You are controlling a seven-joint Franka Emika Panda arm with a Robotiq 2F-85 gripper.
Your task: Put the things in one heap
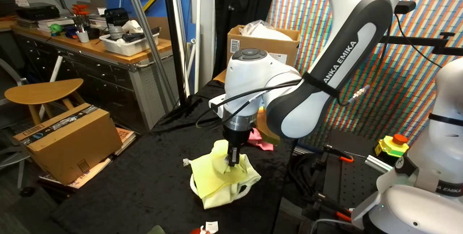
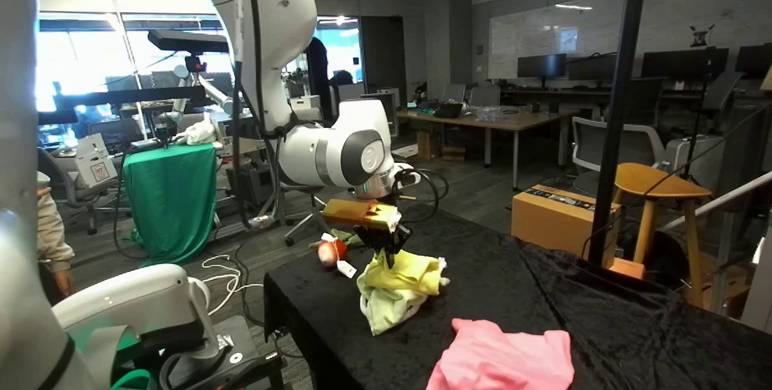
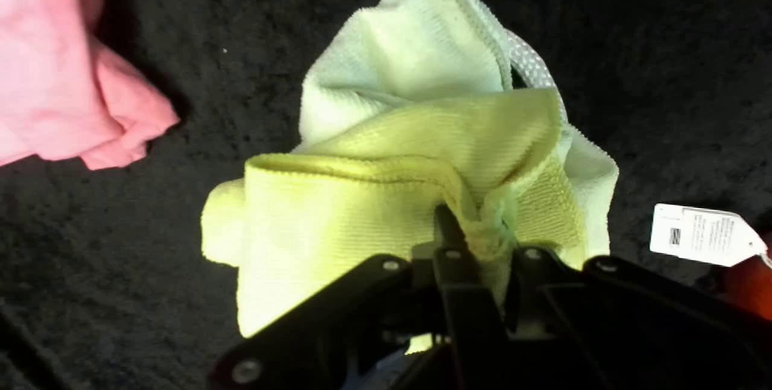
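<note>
From where I stood, the robot's fingers [image 3: 456, 274] were pinching a bunched fold of the yellow cloth [image 3: 319, 239] — the crease nipped between them, the rest spread over a pale cloth [image 3: 416, 52] on the black-covered worktop [image 1: 155, 176]. A white braided cord [image 3: 533, 66] poked out from beneath; whether it belonged to the pale cloth I couldn't tell.

I took this for the laying-down step: the yellow piece looked to be where it was wanted, needing only a clean release. To do that well, the fold had to be let down until the cloth beneath took its weight, the fingers parted gently, then drawn straight up. A sideways pull could have dragged the yellow cloth off or carried the pale one along, so a check that nothing clung would have been worth the pause.

The heap seemed only part made. The pink cloth [image 2: 503, 357] lay apart from it, and on the opposite side sat a red item [image 2: 332, 252] with a white tag [image 3: 702, 234], near the pale cloth, with a green thing [image 2: 348, 238] near it — I could name neither. The pink cloth probably called for a pinch on a raised fold.
</note>
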